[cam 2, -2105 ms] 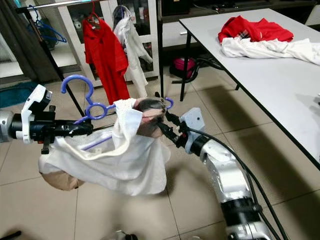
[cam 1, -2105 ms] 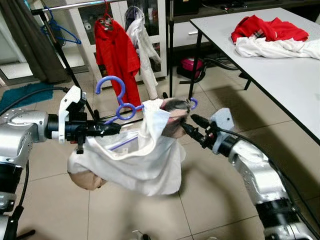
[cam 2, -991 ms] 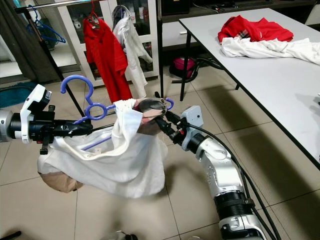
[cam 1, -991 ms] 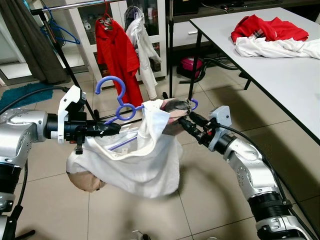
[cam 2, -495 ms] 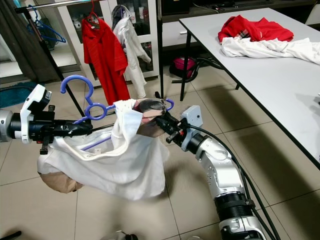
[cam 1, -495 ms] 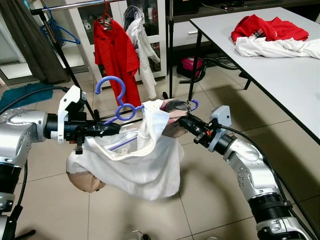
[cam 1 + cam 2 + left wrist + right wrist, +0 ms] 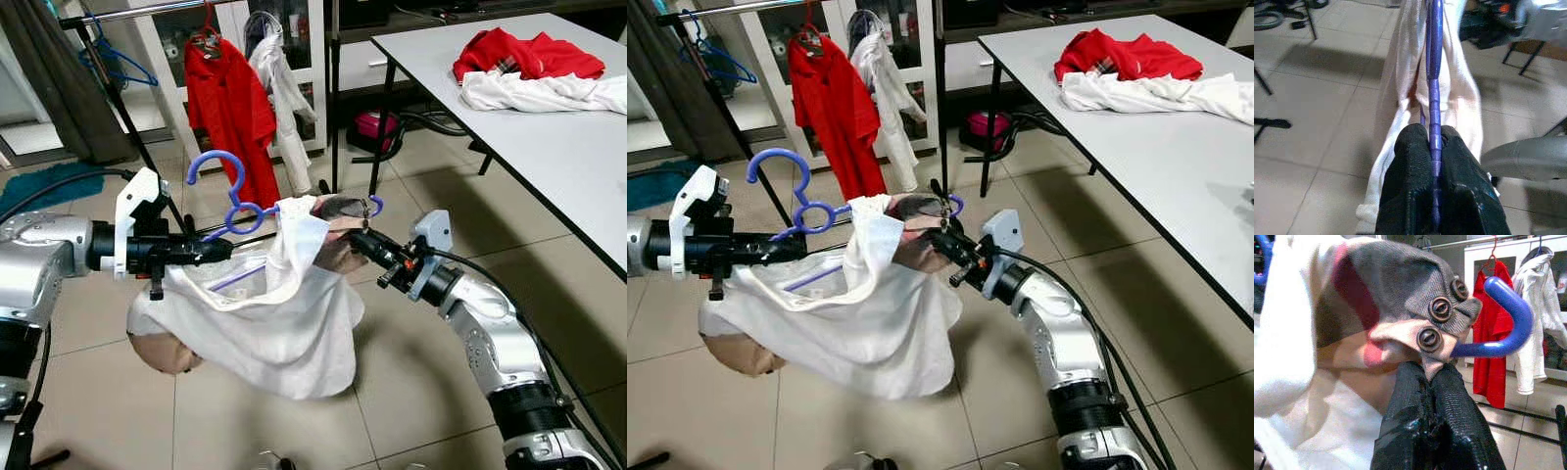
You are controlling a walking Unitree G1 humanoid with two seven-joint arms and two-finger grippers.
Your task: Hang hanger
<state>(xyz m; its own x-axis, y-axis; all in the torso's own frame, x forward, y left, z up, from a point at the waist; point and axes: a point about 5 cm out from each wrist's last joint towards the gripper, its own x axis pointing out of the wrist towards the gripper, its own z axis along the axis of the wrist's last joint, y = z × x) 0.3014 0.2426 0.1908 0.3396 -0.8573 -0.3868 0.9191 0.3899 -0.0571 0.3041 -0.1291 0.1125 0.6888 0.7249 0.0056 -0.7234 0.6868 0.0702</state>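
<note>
Between the two silver arms, above the tiled floor [image 7: 411,392], hangs a purple hanger [image 7: 227,192] with a white garment [image 7: 265,313] draped on it; its hook points up at about 11 o'clock from the cloth. The garment sags down like a bag, and a beige part [image 7: 162,354] of it shows at the lower edge, at 8 o'clock.

The left gripper [image 7: 1433,142] is closed on the hanger: its two black fingers press from both sides on the thin purple bar, with white cloth falling on each side of the bar. The right gripper [image 7: 1429,377] has its fingers pressed together on a fold of the garment, a grey herringbone part with three dark buttons [image 7: 1440,308], just below the curved purple end of the hanger [image 7: 1513,318].

At 12 o'clock stands a clothes rack [image 7: 147,12] with a red garment [image 7: 230,103] and a second white garment [image 7: 279,83] hanging from it, and a blue hanger [image 7: 122,64] at its left end. At 2 o'clock a white table [image 7: 529,127] carries a red cloth [image 7: 524,54] and a white cloth [image 7: 544,93], touching each other. No writing can be read.
</note>
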